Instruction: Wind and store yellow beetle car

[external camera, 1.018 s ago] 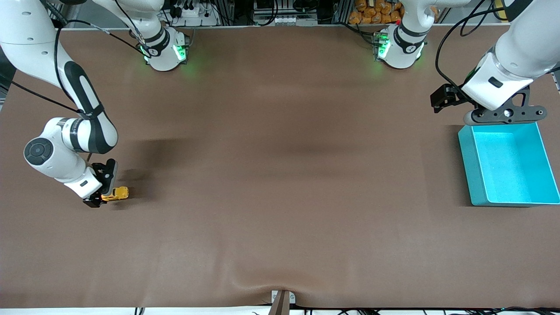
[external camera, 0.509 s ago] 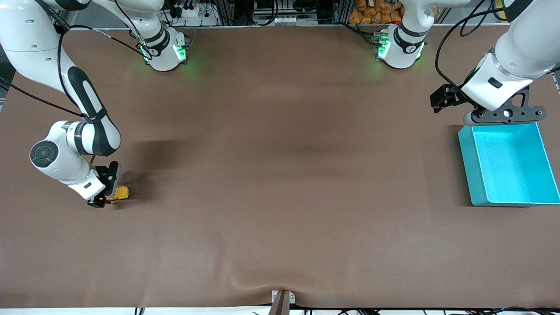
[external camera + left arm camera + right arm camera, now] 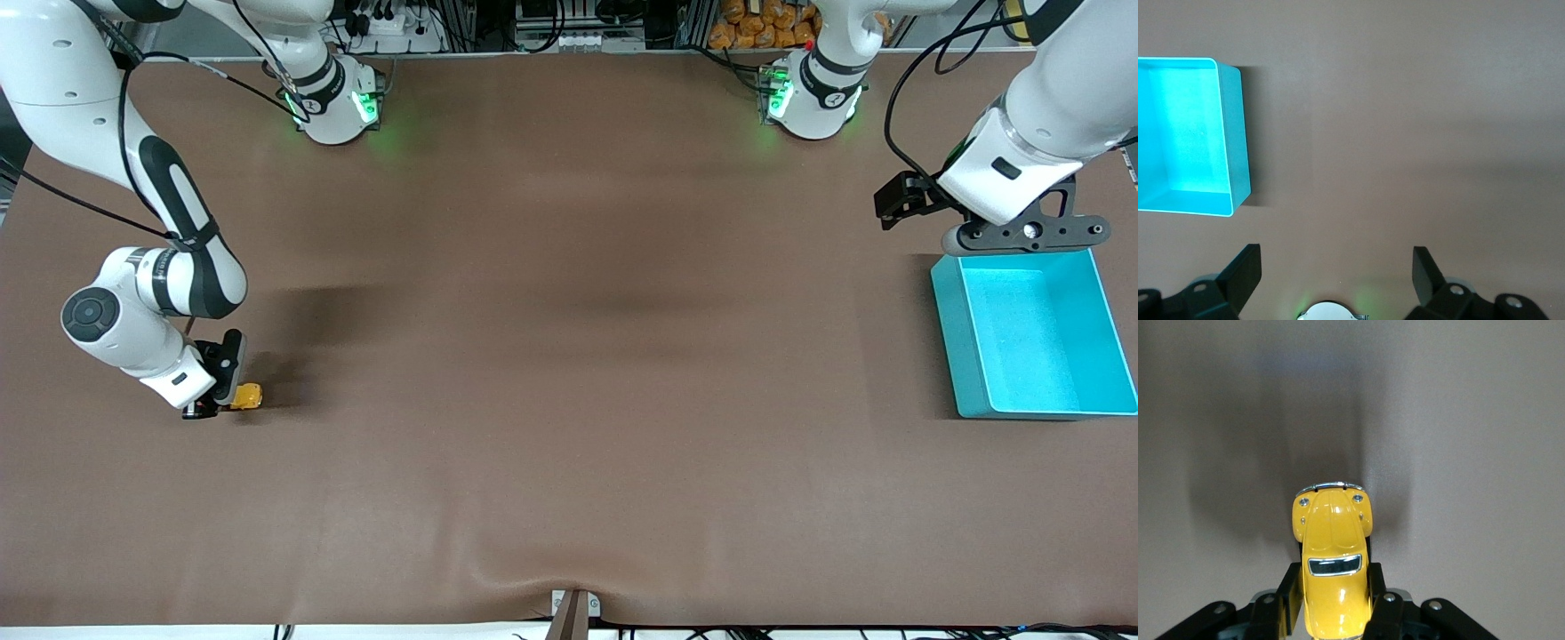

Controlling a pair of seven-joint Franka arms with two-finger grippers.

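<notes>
The yellow beetle car rests on the brown table at the right arm's end. My right gripper is shut on it, its black fingers pressed against both sides of the rounded body, with the bonnet and chrome bumper sticking out past them. The left arm waits with its gripper open and holding nothing, over the table by the rim of the turquoise bin that lies farther from the front camera.
The turquoise bin sits at the left arm's end of the table. The two arm bases stand along the table's edge farthest from the front camera. A small bracket sits at the table's near edge.
My right gripper has closed on the yellow car, and the hand has shifted slightly so more of the car is covered by it. The left arm has not moved.
</notes>
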